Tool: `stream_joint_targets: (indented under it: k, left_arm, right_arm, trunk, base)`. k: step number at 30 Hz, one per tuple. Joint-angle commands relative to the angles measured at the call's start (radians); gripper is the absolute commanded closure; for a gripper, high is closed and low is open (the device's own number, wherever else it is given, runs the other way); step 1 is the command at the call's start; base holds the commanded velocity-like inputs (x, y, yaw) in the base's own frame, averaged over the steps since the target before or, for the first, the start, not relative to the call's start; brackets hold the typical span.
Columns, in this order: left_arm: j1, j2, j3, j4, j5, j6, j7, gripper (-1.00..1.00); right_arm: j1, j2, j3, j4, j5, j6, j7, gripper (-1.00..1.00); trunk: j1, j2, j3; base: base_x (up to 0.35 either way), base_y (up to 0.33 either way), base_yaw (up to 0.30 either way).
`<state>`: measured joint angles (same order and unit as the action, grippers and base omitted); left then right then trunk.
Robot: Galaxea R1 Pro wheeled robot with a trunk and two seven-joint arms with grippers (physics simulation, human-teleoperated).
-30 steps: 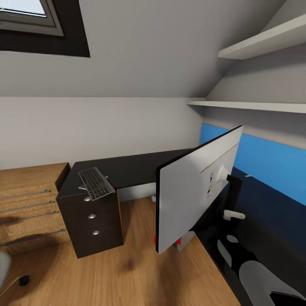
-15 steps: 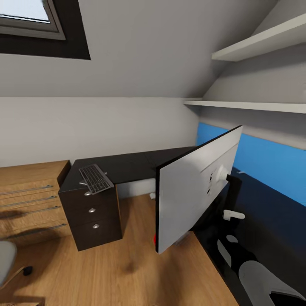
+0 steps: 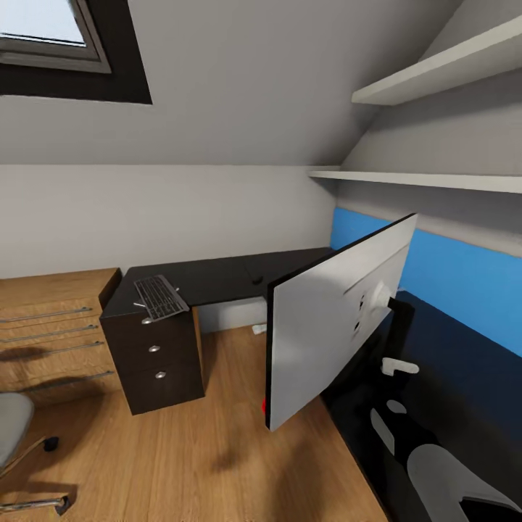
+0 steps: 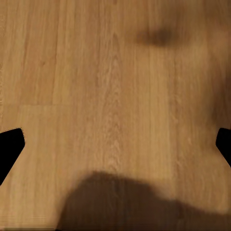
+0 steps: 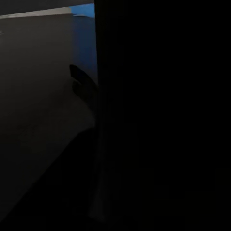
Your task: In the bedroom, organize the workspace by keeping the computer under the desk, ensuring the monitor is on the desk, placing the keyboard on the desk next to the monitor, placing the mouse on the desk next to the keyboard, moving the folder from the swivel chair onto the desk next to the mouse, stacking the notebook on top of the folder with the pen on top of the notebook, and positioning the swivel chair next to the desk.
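At centre right of the head view: monitor point(image 3: 337, 322), white back panel turned toward the camera, tilted, black edge on its left side, held up above the wooden floor point(image 3: 217, 449). Stand mount visible on the back panel, met by a dark arm part rising from the lower right corner.

At centre left: black desk point(image 3: 217, 279), L-shaped, running from a drawer unit point(image 3: 154, 355) with three round knobs rightward to the blue wall band point(image 3: 449, 279). Keyboard point(image 3: 159, 296) lying flat on the desk end above the drawers, one corner overhanging the front edge. Small dark item, probably the mouse point(image 3: 257, 278), further right on the desktop, too small to confirm.

At lower left corner: swivel chair point(image 3: 14, 442), grey seat edge, castor and chrome base leg in frame, well apart from the desk.

At left edge: wooden dresser point(image 3: 51, 333) with long bar handles, just beside the drawer unit.

At upper right: two white shelves point(image 3: 435, 72). At upper left: skylight window point(image 3: 51, 32).

Left wrist view: left gripper point(image 4: 115, 144), black fingertips point(image 4: 9, 149) at opposite frame edges, spread wide, nothing between them, floor below.

Right wrist view: almost wholly dark; finger state of right gripper cannot be told.
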<state>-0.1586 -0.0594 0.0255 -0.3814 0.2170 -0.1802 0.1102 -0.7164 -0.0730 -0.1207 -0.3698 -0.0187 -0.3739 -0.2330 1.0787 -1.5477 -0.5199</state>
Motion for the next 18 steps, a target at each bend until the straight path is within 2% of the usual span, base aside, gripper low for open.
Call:
stream_joint_targets:
  k: [1,18]
  left_arm:
    - [-0.001,-0.001,0.002,0.001,0.002,-0.003,0.001,-1.0]
    - [-0.001,-0.001,0.002,0.001,0.002,-0.002,0.002,-1.0]
  right_arm:
    - [0.0,0.002,-0.003,0.002,0.005,0.002,0.008,1.0]
    - [0.0,0.002,-0.004,0.002,0.005,0.001,0.008,1.0]
  trunk:
    - [0.0,0.0,-0.002]
    - [0.0,0.0,-0.023]
  base:
    - [-0.018,-0.021,0.159]
    - [-0.003,-0.003,0.179]
